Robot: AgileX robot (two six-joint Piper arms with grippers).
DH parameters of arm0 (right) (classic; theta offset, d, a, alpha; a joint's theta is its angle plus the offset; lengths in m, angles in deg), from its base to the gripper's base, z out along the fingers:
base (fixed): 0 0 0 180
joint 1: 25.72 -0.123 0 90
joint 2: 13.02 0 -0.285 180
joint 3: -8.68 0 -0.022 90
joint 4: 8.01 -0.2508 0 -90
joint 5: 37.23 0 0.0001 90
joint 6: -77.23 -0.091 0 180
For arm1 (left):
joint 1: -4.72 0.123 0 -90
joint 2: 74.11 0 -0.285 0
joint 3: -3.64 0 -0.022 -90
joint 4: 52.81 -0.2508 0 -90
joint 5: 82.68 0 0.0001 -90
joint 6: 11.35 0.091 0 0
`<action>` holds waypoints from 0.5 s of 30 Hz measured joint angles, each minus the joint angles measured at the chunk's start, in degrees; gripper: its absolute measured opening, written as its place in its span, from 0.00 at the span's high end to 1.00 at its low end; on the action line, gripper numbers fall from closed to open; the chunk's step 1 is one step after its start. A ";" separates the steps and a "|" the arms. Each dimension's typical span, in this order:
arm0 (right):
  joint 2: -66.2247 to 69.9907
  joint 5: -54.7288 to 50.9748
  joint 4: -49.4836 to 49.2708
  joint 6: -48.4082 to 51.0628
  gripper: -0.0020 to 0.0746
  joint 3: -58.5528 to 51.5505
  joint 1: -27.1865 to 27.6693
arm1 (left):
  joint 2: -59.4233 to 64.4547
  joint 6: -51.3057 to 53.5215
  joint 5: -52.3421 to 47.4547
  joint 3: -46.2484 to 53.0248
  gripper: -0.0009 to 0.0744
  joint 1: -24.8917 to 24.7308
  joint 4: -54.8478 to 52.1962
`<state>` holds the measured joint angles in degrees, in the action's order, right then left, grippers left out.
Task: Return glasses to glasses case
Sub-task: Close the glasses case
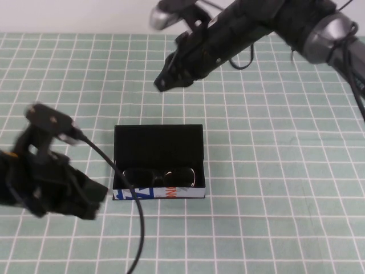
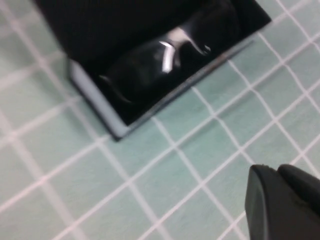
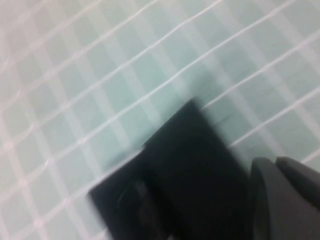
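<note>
The black glasses case [image 1: 159,194] lies open in the middle of the table, its lid [image 1: 158,140] flat behind it and its white printed edge facing front. The black glasses [image 1: 165,177] lie inside it. They also show in the left wrist view [image 2: 165,60], inside the case's pale wall [image 2: 95,97]. My left gripper [image 1: 94,202] is shut and empty, raised over the table just left of the case; it also shows in the left wrist view [image 2: 276,170]. My right gripper [image 1: 162,83] is shut and empty, raised behind the case. In its own view the gripper [image 3: 274,162] is above the case [image 3: 185,165].
The table is covered by a green mat with a white grid [image 1: 274,171]. A black cable [image 1: 137,228] runs from the left arm across the case's front left corner and down to the near edge.
</note>
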<state>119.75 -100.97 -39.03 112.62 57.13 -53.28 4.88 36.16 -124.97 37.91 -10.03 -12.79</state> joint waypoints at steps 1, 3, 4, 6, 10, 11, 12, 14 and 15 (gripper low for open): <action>0.30 1.19 -0.41 -1.60 0.99 0.00 0.76 | 1.35 2.16 0.76 0.95 0.99 -0.12 2.87; 1.20 3.36 -0.96 -4.88 0.99 0.00 2.09 | 3.75 5.52 2.43 1.98 0.99 -0.58 6.99; 1.82 4.43 -1.23 -6.11 0.99 0.00 2.75 | 5.03 7.06 3.86 2.21 0.99 -1.07 8.79; 3.05 6.33 -1.93 -7.46 0.99 0.00 3.84 | 7.57 9.53 6.67 2.22 0.99 -2.65 11.47; 6.24 7.87 -4.52 -8.38 0.99 0.00 5.43 | 12.40 12.85 11.82 2.22 0.99 -6.49 15.18; 7.15 8.01 -5.10 -8.41 0.99 0.00 5.49 | 13.41 13.15 12.56 2.22 0.99 -7.28 15.78; 8.06 8.01 -5.78 -8.51 0.99 0.00 5.77 | 14.63 13.40 13.55 2.22 0.99 -8.22 16.20; 9.68 8.01 -7.47 -8.51 0.99 0.00 6.03 | 16.75 13.65 15.47 2.22 0.99 -9.76 17.42; 10.55 8.01 -8.45 -8.63 0.99 0.00 6.27 | 17.62 13.75 16.58 2.22 0.99 -10.31 18.34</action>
<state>130.29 -92.97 -47.48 103.98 57.13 -47.00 22.50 49.91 -108.39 40.13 -20.33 5.54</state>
